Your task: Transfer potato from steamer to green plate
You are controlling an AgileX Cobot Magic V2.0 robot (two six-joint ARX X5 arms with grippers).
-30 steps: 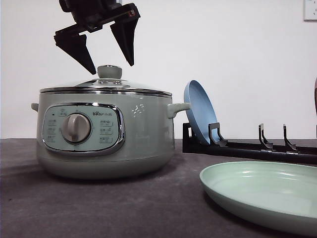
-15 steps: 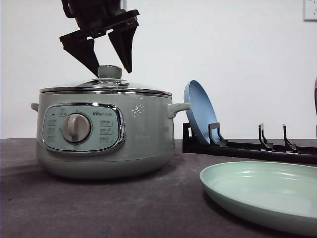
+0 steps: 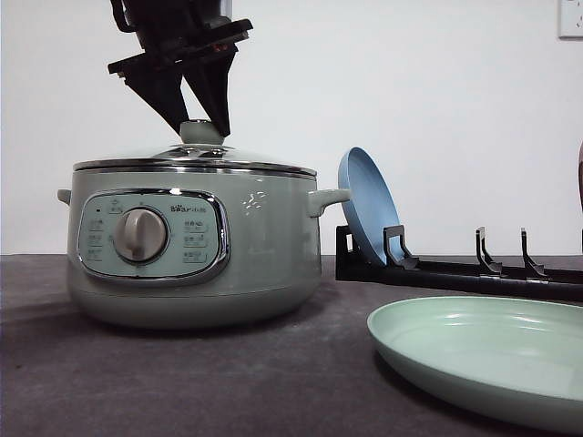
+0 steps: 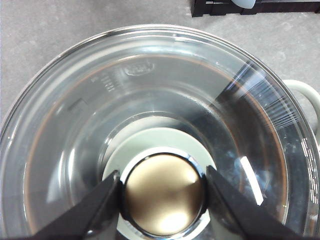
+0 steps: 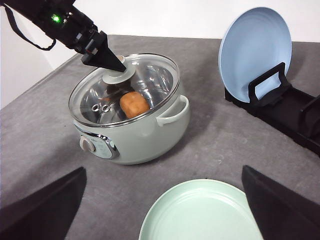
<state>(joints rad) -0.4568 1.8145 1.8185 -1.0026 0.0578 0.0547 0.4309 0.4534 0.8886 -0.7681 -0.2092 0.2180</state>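
Left gripper (image 4: 162, 187) is gripping the lid knob (image 4: 164, 194), jaws closed on it. The potato (image 5: 134, 104) is lying directly beneath, inside the lidded steamer (image 3: 196, 246). Right gripper (image 5: 165, 210) is hovering, jaws spread, over the green plate (image 5: 200, 212).

The steamer (image 3: 193, 243) sits on the table (image 3: 182, 382). The potato (image 5: 134, 104) lies inside the steamer, under the lid (image 5: 135, 87). The left gripper (image 3: 202, 127) is on top of the lid, its fingers on each side of the knob (image 4: 164, 194). The green plate (image 3: 487, 355) lies right of the steamer and nearer the front. The rack (image 3: 455, 269) stands right of the steamer, behind the green plate. The blue plate (image 3: 367, 205) stands on edge in the rack, at the end nearest the steamer.
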